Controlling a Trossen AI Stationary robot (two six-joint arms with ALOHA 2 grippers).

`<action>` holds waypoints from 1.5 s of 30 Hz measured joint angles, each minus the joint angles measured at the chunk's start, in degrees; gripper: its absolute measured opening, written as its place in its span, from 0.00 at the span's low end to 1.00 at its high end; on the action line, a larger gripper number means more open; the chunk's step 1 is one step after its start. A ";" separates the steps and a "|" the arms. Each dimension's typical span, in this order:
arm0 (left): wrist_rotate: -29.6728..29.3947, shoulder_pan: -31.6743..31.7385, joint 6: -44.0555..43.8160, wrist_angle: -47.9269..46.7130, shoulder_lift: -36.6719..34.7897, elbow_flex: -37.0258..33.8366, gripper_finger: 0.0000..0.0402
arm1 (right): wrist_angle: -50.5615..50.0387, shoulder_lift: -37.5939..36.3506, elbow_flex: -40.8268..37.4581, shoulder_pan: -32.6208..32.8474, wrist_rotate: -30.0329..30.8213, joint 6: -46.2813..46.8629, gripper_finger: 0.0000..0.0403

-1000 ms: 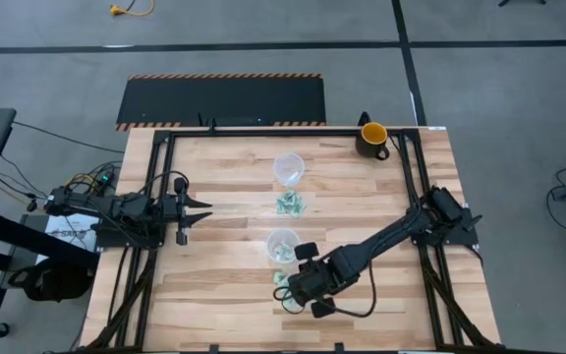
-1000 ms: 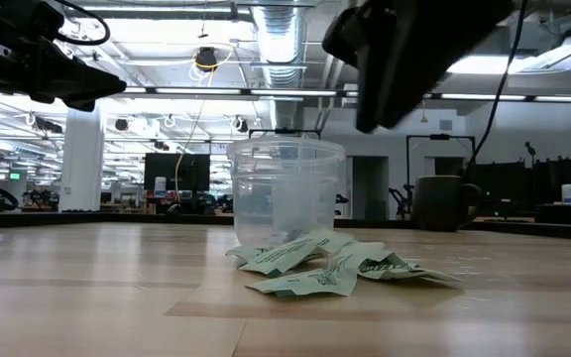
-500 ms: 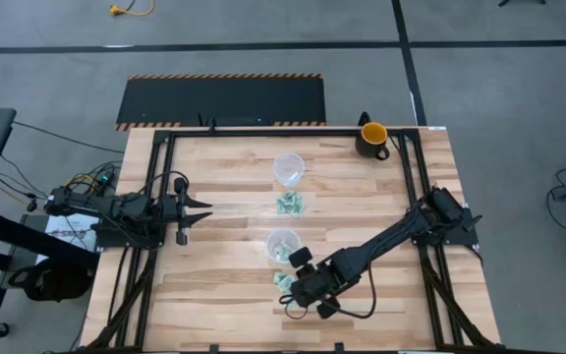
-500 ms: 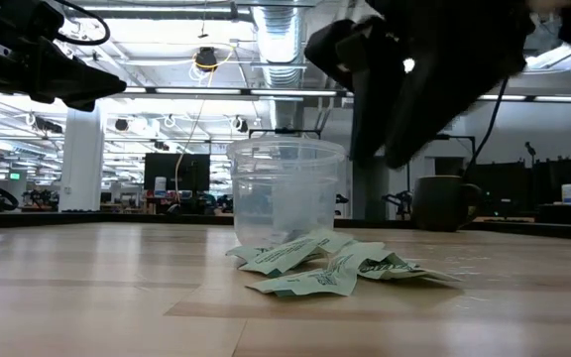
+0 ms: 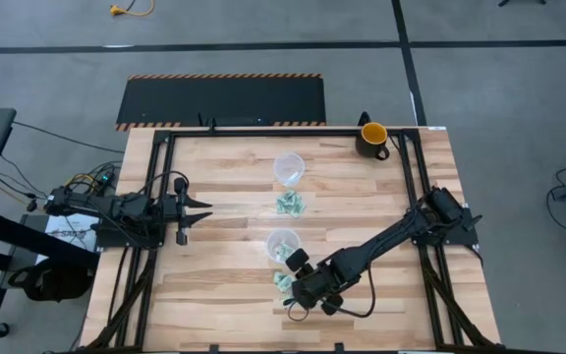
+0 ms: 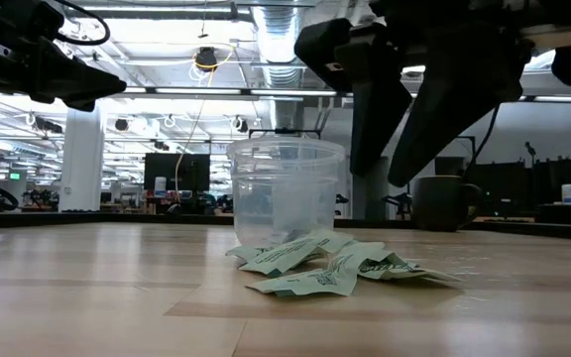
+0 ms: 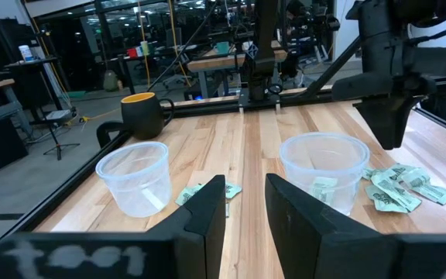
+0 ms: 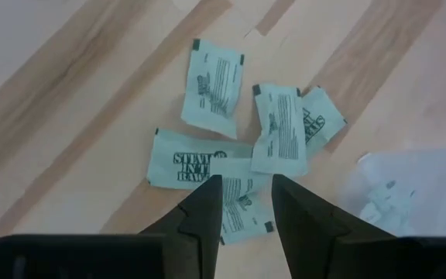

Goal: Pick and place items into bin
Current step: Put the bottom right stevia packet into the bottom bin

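pale green packet (image 8: 194,164), "STEVIA IN THE RAW"

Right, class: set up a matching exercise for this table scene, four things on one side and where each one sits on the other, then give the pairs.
Things:
1. mug
2. right gripper
3. left gripper
4. far cup

Places:
A. over the near pile of green packets
B. waiting at the table's left edge
C. far right corner of the table
D. just beyond the far packet pile

Pairs: 1-C, 2-A, 3-B, 4-D
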 joint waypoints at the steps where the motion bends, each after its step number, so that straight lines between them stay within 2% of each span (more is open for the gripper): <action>1: 0.01 -0.01 0.00 0.01 -0.01 0.01 0.21 | -0.01 0.00 0.00 0.00 0.00 -0.78 0.27; 9: -0.02 -0.02 0.00 0.01 -0.02 0.00 0.21 | 3.53 0.00 0.02 1.33 0.51 -2.10 0.27; 24: 0.01 0.00 0.00 0.00 0.00 0.00 0.21 | 9.98 0.00 0.06 5.51 7.27 -0.17 0.27; 35: 0.01 -0.02 0.00 0.01 -0.01 0.02 0.21 | 6.81 0.00 0.07 7.69 10.40 1.98 0.27; 45: 0.01 -0.02 0.00 0.01 0.00 0.02 0.21 | 7.72 6.54 0.15 6.43 10.36 0.37 0.27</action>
